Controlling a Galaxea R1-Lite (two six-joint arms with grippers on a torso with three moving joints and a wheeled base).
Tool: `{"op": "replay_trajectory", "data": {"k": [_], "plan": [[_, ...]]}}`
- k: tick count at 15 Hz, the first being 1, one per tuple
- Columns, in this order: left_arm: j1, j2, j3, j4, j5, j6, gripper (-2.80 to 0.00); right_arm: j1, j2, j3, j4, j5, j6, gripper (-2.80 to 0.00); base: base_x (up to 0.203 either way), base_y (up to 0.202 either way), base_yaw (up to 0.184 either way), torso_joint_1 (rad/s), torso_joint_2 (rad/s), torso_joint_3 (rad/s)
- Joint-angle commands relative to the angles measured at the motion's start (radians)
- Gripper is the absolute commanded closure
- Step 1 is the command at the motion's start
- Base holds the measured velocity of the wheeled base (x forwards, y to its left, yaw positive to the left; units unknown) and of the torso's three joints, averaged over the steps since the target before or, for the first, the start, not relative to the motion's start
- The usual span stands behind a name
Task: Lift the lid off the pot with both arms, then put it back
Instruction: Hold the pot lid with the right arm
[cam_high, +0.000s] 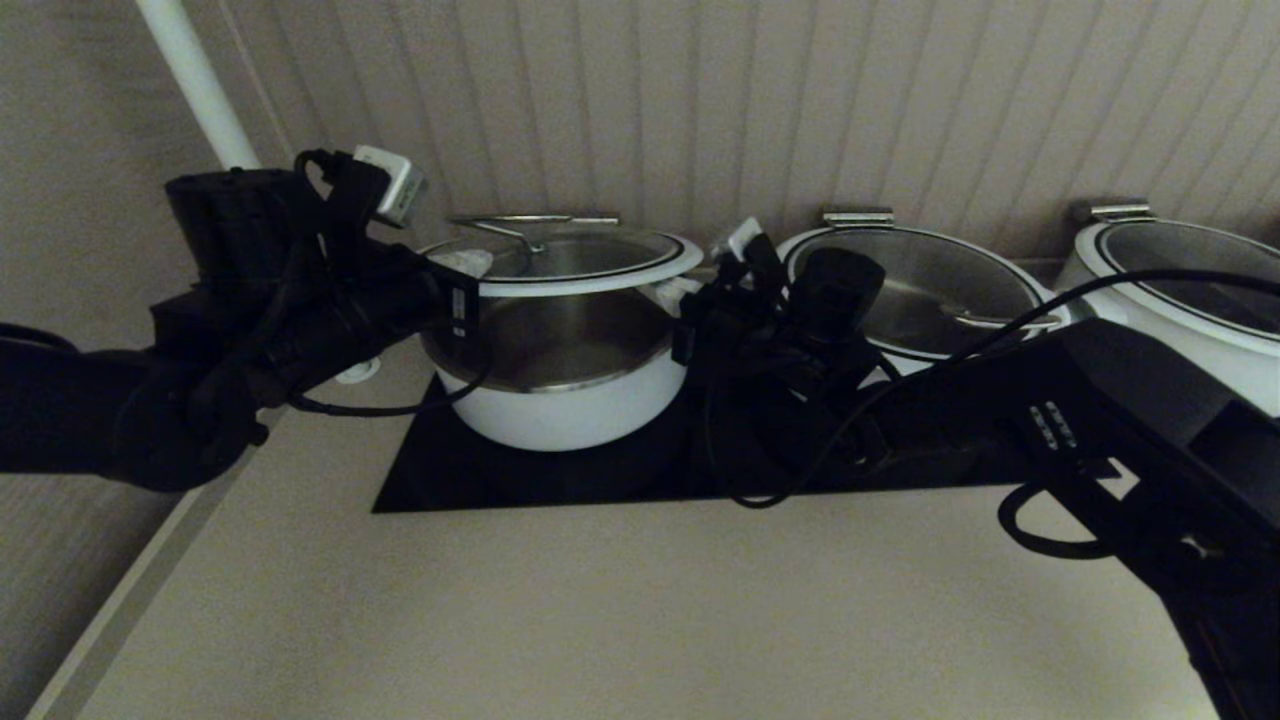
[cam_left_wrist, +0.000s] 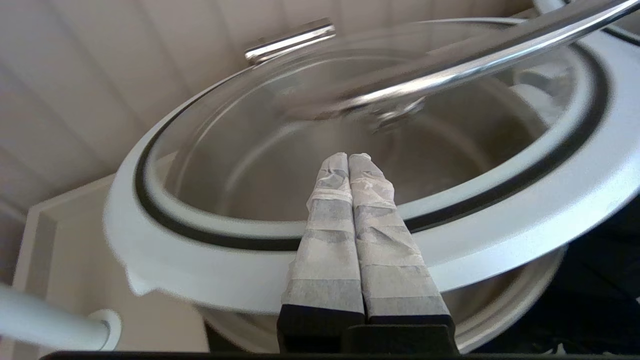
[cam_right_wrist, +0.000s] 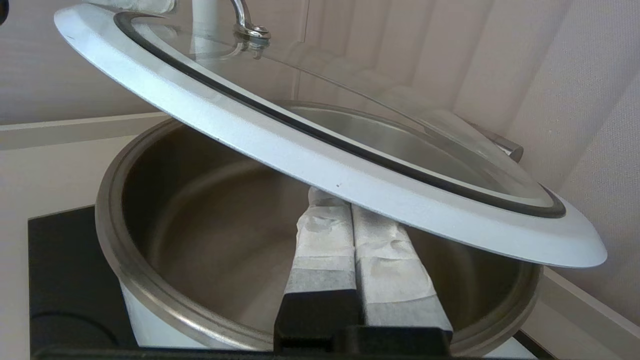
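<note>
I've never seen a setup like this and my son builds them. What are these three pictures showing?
The wide picture looks down from the robot's head; the other two come from cameras on its wrists. Two black arms reach in from either side. The left gripper lies on top of the lid, fingers pressed together; the right gripper has its shut fingers tucked under the lid's white rim. Between them the lid is raised and tilted above the pot, whose steel inside shows. The pot stands on a black cooktop. Two wider pots with their own lids sit further right.
</note>
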Motion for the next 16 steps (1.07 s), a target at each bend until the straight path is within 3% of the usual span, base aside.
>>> {"op": "replay_trajectory", "data": {"k": [1, 7, 16], "plan": [[0.0, -0.011, -0.007, -0.009, 0.0, 0.001, 0.0, 0.002, -0.004, 0.004, -0.009, 0.004, -0.002, 0.0, 0.0, 0.0, 0.0, 0.0, 0.0, 0.0], [0.005, -0.053, -0.003, 0.0, 0.0, 0.003, 0.0, 0.007, -0.002, 0.006, -0.009, 0.003, -0.004, 0.0, 0.0, 0.0, 0.0, 0.0, 0.0, 0.0], [0.009, -0.162, 0.128, 0.019, 0.0, 0.027, 0.0, 0.005, -0.004, 0.006, -0.01, 0.003, -0.004, 0.0, 0.0, 0.0, 0.0, 0.0, 0.0, 0.0]]}}
